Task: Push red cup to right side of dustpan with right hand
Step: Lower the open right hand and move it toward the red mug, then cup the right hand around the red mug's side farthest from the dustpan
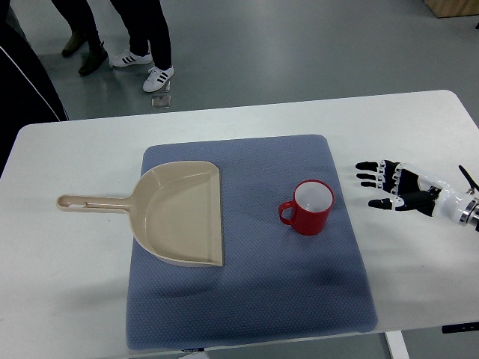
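A red cup (310, 209) with a white inside stands upright on the blue mat (254, 299), its handle pointing left. The beige dustpan (182, 215) lies left of it on the mat, mouth facing right, its handle reaching onto the white table. A gap of mat separates cup and dustpan. My right hand (382, 184) hovers over the table just off the mat's right edge, right of the cup, fingers spread and pointing left, holding nothing. It does not touch the cup. The left arm is out of view.
The white table (67, 299) extends beyond the mat on all sides but the near one. At the far edge two people's legs and shoes (142, 63) stand on the grey floor. A dark sleeve (22, 90) shows at the upper left.
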